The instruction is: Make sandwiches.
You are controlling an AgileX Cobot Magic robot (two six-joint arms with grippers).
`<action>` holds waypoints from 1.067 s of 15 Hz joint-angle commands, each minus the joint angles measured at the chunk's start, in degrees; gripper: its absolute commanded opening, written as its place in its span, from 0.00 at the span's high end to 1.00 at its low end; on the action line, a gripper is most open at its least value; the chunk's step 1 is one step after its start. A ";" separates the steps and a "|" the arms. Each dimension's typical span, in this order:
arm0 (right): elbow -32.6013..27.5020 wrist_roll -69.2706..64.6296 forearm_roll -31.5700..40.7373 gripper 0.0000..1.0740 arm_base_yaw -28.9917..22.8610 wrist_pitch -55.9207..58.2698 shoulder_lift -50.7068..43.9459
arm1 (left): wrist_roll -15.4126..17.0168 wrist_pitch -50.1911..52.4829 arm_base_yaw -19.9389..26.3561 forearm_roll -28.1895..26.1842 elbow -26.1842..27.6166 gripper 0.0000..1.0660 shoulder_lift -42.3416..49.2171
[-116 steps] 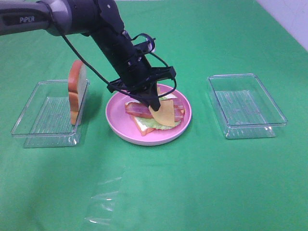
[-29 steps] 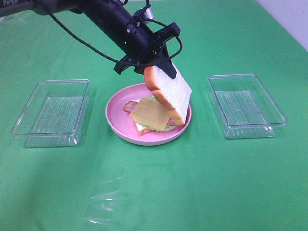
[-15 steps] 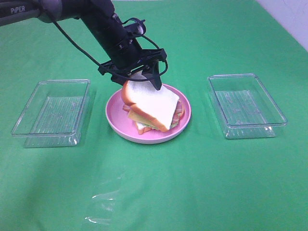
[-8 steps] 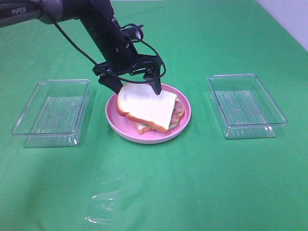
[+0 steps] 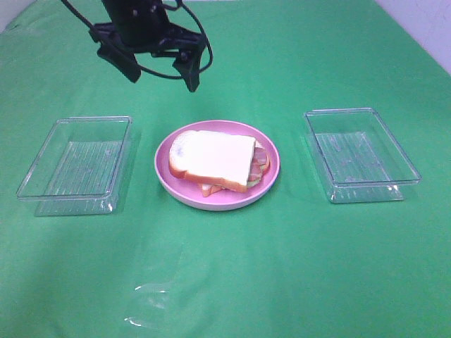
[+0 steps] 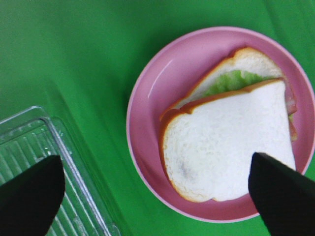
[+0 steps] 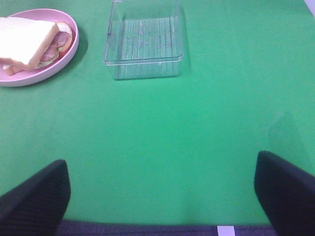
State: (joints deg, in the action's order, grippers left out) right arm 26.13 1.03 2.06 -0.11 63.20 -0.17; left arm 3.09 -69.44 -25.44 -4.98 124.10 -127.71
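I read the sandwich [image 5: 217, 160] as finished on the pink plate [image 5: 169, 184], my left end effector [image 5: 161, 70] hanging above it, jaws apart and empty, so parking the arm comes next.

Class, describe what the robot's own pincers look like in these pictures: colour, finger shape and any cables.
The left pincer is matte black, with two tapering fingers and thin black cables looping round its body. The right pincer shows only two dark, finely ribbed fingertips.

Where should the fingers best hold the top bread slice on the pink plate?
Probably from above, across two opposite crust edges of the top bread slice. It lies flat on the stack in the pink plate, so its upper face and edges are exposed.
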 commanded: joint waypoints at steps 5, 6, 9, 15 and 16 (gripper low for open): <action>-0.23 0.63 0.06 0.10 0.06 -0.29 -1.83 | 0.11 -6.13 2.64 9.17 -10.37 0.12 19.02; -0.23 0.63 0.06 0.10 0.06 -0.29 -1.83 | 0.11 -6.13 5.50 9.11 -14.90 0.12 22.69; -0.23 0.63 0.06 0.10 0.06 -0.29 -1.83 | 0.06 -6.13 15.99 7.73 -29.79 0.12 34.21; -0.23 0.63 0.06 0.10 0.06 -0.29 -1.83 | -0.97 -2.81 29.56 5.90 -64.00 0.12 72.42; -0.23 0.63 0.06 0.10 0.06 -0.29 -1.83 | -0.97 -2.75 29.56 6.02 -65.32 0.12 75.11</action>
State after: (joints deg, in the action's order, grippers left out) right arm 26.13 1.03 2.06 -0.11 63.20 -0.17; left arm 2.23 -69.84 4.07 1.38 59.64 -54.09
